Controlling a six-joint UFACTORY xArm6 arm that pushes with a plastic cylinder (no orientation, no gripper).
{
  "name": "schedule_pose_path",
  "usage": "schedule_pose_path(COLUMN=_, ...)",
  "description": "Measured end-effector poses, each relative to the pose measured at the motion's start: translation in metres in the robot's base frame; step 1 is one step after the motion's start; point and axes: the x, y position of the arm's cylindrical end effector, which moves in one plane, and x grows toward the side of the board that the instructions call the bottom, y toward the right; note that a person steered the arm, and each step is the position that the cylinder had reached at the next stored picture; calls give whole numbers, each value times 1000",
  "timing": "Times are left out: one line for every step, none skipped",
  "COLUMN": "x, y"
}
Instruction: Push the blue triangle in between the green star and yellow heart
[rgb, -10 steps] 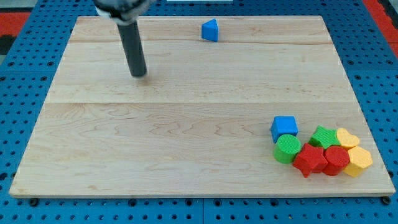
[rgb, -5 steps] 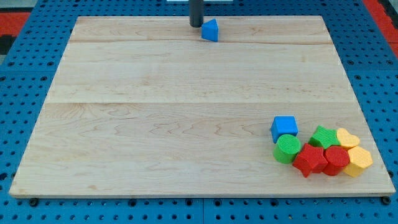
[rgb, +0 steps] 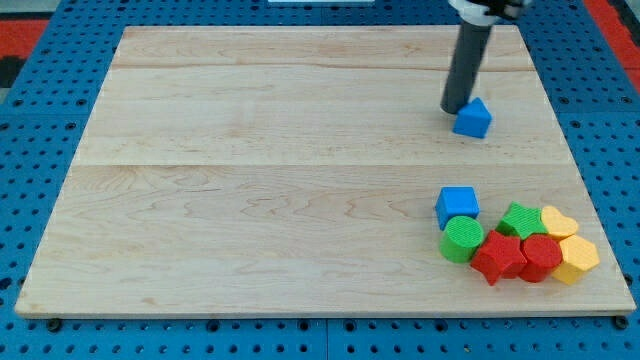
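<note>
The blue triangle (rgb: 473, 118) lies on the wooden board (rgb: 250, 180) at the view's right, above the cluster of blocks. My tip (rgb: 455, 109) touches its upper left side. The green star (rgb: 521, 220) and the yellow heart (rgb: 558, 222) sit side by side, touching, in the cluster at the view's lower right. The triangle is well above them, with a stretch of bare board between.
A blue cube (rgb: 457, 206), a green cylinder (rgb: 461, 240), a red star (rgb: 497, 257), a red cylinder (rgb: 541, 257) and a yellow hexagon (rgb: 577, 259) crowd around the star and heart near the board's right edge.
My tip has pushed the blue triangle from the board's top middle down and to the right. The cluster has not moved.
</note>
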Motion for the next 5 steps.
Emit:
schedule_pose_path(x=17, y=16)
schedule_pose_path(x=15, y=16)
schedule_pose_path(x=5, y=16)
schedule_pose_path(x=-2, y=39)
schedule_pose_path(x=12, y=67)
